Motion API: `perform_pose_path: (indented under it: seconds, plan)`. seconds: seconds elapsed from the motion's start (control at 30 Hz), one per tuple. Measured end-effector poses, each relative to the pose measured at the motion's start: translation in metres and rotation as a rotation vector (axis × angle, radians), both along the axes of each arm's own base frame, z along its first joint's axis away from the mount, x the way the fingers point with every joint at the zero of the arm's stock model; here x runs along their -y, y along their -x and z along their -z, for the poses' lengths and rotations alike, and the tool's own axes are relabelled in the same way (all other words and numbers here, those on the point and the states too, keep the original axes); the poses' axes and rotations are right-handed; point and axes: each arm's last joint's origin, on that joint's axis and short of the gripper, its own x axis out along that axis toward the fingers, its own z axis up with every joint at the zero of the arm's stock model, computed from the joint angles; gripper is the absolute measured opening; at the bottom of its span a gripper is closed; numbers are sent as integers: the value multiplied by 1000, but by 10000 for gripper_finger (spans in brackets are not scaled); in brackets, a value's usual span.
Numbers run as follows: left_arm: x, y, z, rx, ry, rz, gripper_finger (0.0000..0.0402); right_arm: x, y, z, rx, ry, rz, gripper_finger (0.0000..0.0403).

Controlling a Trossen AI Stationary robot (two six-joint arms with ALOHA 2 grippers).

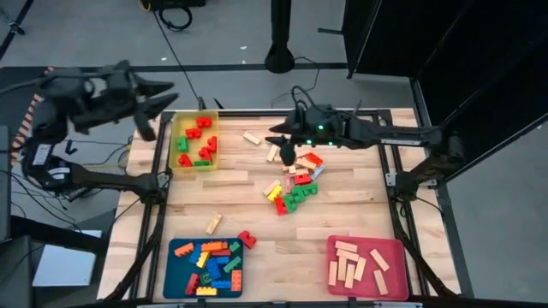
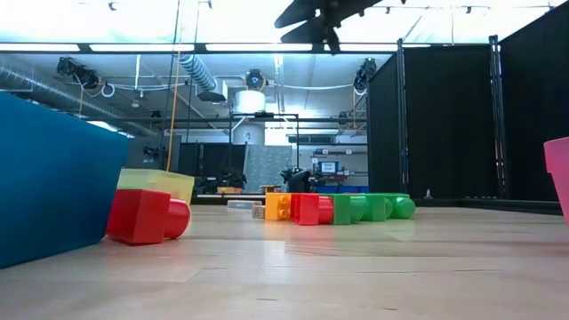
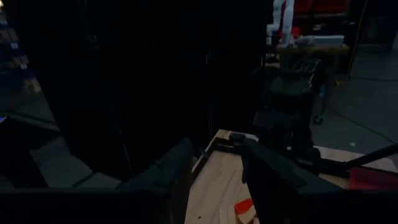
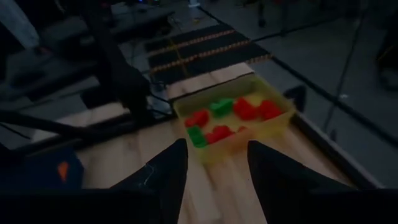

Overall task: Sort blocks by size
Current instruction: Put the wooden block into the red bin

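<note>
Blue tray | red block beside | pile mid-table

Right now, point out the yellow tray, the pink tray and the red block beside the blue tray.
yellow tray (image 1: 214,141), high view, its right wall.
pink tray (image 1: 396,248), high view, bare floor near its corner.
red block (image 1: 247,239), high view, its top face.

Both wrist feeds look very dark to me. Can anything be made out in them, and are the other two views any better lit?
Left wrist view: mostly black, only a strip of table shows. Right wrist view: dim, yet the yellow tray with red and green blocks reads. High view: evenly lit. Low view: bright ceiling lights, near blue tray soft.
</note>
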Motion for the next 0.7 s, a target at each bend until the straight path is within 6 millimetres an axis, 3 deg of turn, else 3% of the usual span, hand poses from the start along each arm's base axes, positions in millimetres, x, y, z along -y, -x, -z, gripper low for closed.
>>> perform_pose_path:
  seconds: [0.1,0.2,0.4,0.57,0.7]
  plan:
    - [4,13,7,19,-7,3,144,3,-10,8,22,-25,-15,179]
    - [7,19,15,33,-6,5,144,4,-18,3,127,-34,-70,179]
    - [10,29,8,235,51,34,144,-3,-14,-44,564,-36,-197,179]
    - [14,33,-4,331,-39,106,144,-13,25,-98,898,88,-225,179]
    - [17,32,-12,395,-97,212,144,-14,74,-145,1050,209,-79,178]
